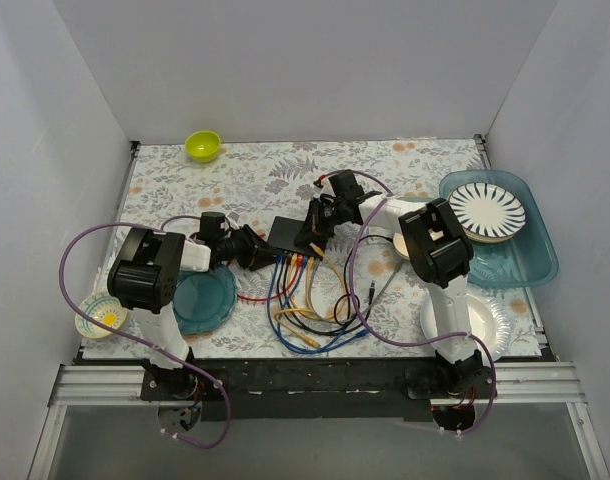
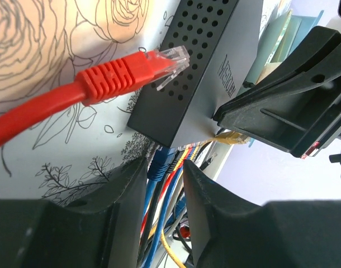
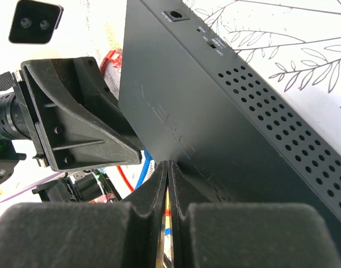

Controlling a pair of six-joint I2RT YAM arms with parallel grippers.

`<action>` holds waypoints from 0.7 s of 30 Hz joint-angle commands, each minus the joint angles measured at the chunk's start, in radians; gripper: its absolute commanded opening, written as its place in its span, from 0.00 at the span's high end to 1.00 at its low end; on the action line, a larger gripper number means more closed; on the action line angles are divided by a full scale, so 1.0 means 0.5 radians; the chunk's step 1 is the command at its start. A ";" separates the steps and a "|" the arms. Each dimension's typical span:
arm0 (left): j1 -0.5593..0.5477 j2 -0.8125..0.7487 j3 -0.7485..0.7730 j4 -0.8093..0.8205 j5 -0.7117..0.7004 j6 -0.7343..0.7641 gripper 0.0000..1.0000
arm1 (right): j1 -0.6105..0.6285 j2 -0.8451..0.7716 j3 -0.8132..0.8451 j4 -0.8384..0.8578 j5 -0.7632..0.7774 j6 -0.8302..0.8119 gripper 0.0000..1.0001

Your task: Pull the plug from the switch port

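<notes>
Indoors, white walls (image 1: 285,70), flowered desk (image 1: 385,170): switch (image 1: 285,232) lies crosswise, cables (image 1: 290,275) leaving toward me; my left claw (image 2: 165,172) gapes, right claw (image 3: 167,165) pinched together.

Switch (image 1: 285,233): dark grey-black, perforated. Plug (image 2: 126,75): red boot, clear tip. Desk (image 1: 275,175): white, grey-orange floral print. Bowl (image 1: 202,146): lime green. Plate (image 1: 487,210): navy-white stripes.

Flat dark grey perforated switch box (image 3: 226,123) fills my view, on the floral surface (image 3: 282,33). My right pincer (image 3: 167,164) is pressed nearly closed at its edge, a yellow sliver (image 3: 168,223) in the slit. Left pincer (image 3: 131,146) close beside; red cable (image 3: 123,173) and blue cable (image 3: 141,173) behind.
</notes>
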 commanded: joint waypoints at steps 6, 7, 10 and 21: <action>-0.015 0.041 0.060 -0.040 -0.112 -0.001 0.69 | 0.002 0.113 0.005 -0.210 0.168 -0.134 0.92; -0.015 0.038 0.063 -0.041 -0.127 -0.016 0.69 | -0.001 0.119 0.005 -0.210 0.165 -0.137 0.92; -0.015 0.050 0.075 -0.037 -0.158 -0.047 0.69 | -0.001 0.119 0.008 -0.213 0.165 -0.140 0.92; -0.019 0.066 0.146 -0.129 -0.274 -0.249 0.76 | -0.001 0.098 -0.041 -0.216 0.181 -0.153 0.92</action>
